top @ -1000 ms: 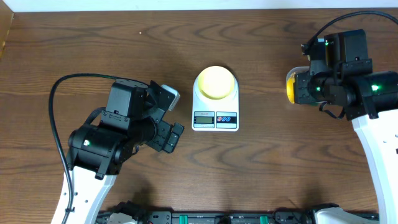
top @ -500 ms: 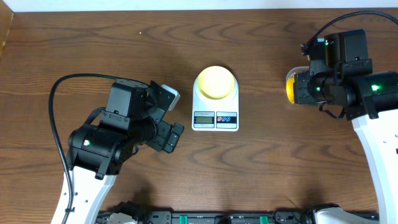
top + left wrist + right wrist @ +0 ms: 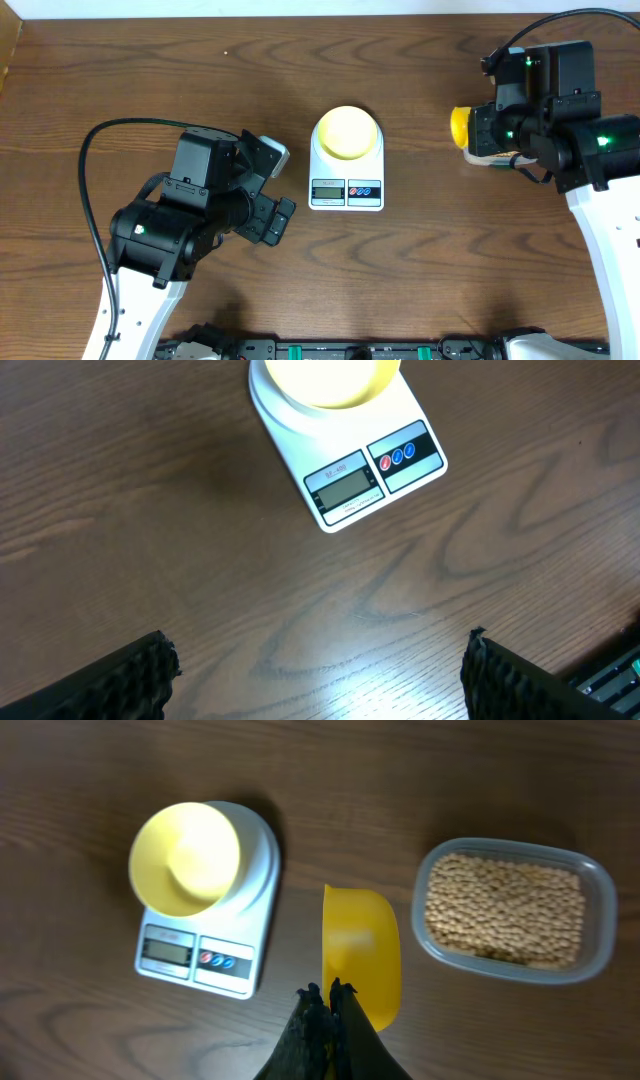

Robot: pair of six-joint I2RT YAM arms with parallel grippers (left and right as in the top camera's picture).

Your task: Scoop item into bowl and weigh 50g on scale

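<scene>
1. Covering every view, a dark brown wood-grain table [image 3: 400,60]. In the overhead view a pale strip [image 3: 320,7] runs along its far edge and a black rail [image 3: 330,350] with green fittings along its near edge.
2. White scale [image 3: 346,185], near the table's middle. Its grey display and its red and blue buttons sit at the near edge; the reading is too small to make out.
3. Pale yellow bowl [image 3: 346,133], upright on the scale's platform, its inside showing plain yellow.
4. Tan beans [image 3: 505,910], lying in a clear rounded tub [image 3: 600,890]. The tub sits on the table to the right of the scale, well apart from it.
5. Bright yellow scoop [image 3: 360,955], hollow side up, between scale and tub in the right wrist view. It is held clear of the table.
6. Right gripper [image 3: 323,995], its fingers pressed together on the scoop's handle.
7. Left gripper [image 3: 320,645], its fingers spread wide with nothing between them, above bare wood left of the scale.
8. Black cable [image 3: 95,180], looping beside the left arm.
</scene>
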